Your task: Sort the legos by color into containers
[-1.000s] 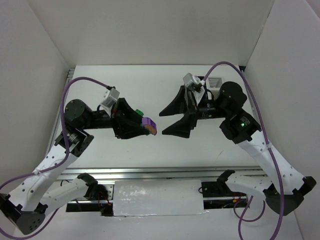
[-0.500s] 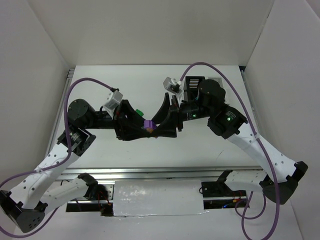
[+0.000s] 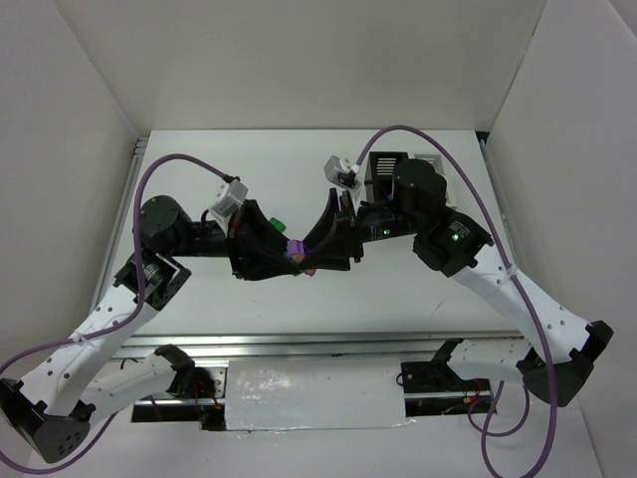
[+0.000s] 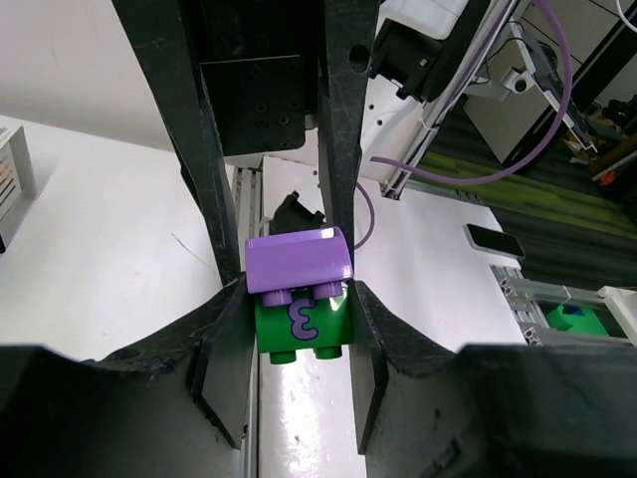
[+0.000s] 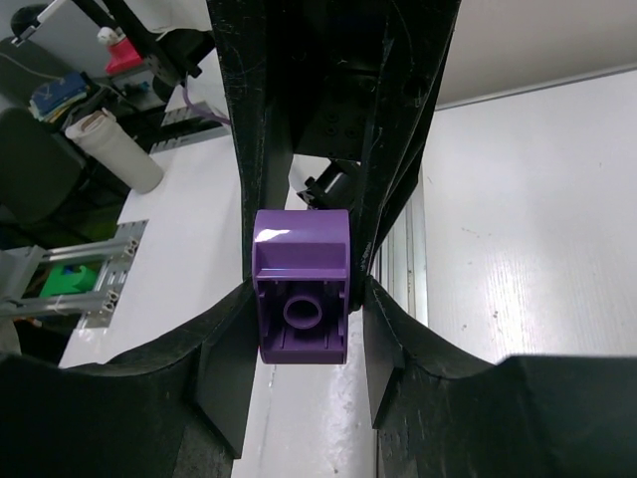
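Left claw (image 4: 299, 321) pinches the green lego (image 4: 320, 337), right claw (image 5: 303, 327) the purple lego (image 5: 300, 261) on it; containers (image 3: 381, 163) half hidden behind right claw.

You've got a purple brick (image 4: 298, 261) stacked on a green brick (image 4: 302, 329) with a purple squiggle, the left tool (image 4: 299, 334) clamping the green one and the right tool (image 5: 304, 334) clamping the purple. A small loose brick (image 3: 278, 223), also green, lies just behind them. Your black bin (image 3: 381, 165) and white bin (image 3: 429, 159) stand upright, far right.
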Robot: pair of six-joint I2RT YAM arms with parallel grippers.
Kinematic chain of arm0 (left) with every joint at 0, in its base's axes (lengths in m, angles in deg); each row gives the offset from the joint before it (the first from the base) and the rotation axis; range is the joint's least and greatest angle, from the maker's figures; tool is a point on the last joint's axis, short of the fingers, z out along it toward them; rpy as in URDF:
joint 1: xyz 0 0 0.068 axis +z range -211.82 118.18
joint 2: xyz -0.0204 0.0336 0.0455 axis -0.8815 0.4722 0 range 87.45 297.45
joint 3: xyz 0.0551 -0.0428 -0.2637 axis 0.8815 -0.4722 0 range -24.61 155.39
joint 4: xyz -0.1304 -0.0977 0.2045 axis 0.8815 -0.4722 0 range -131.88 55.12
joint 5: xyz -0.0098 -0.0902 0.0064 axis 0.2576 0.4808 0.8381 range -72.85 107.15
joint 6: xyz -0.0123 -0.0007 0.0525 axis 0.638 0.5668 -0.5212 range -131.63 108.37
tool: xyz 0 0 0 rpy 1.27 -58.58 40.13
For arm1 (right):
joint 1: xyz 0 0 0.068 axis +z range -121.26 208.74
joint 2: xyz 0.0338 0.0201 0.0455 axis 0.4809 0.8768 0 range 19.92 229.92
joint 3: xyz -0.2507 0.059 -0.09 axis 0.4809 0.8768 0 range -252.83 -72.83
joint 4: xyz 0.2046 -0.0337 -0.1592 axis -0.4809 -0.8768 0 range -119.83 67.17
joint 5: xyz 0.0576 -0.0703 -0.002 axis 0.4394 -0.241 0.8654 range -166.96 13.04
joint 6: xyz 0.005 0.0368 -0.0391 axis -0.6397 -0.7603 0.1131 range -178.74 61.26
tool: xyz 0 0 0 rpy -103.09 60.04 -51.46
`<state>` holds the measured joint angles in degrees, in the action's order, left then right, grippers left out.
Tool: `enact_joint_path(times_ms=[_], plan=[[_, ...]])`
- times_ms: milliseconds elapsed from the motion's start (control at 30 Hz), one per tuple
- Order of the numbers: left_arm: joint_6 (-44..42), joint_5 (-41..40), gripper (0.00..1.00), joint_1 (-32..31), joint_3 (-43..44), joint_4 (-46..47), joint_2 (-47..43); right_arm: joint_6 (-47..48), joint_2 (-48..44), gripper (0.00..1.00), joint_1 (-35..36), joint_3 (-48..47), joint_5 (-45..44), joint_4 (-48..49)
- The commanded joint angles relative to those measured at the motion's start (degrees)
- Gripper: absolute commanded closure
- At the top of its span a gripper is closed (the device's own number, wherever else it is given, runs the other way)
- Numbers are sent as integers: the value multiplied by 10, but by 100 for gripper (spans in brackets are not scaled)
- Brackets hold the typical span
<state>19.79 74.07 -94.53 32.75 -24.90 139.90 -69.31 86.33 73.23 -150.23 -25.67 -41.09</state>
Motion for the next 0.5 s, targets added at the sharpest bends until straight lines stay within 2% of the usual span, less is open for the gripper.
enact_joint_path(times_ms=[0,67,200,333,467], plan=[[-22,6,100,-6,6,44,-8,27,-2,100,3,-14,7,2],[-24,3,100,-6,6,43,-11,23,-11,100,-12,-10,12,15],[-39,-20,100,-7,10,15,-13,-7,-58,100,-88,21,8,62],[-47,-51,100,-9,19,-11,-12,-18,-89,100,-114,43,-36,92],[-51,-77,100,-10,21,-24,-13,-25,-90,100,-126,56,-36,103]])
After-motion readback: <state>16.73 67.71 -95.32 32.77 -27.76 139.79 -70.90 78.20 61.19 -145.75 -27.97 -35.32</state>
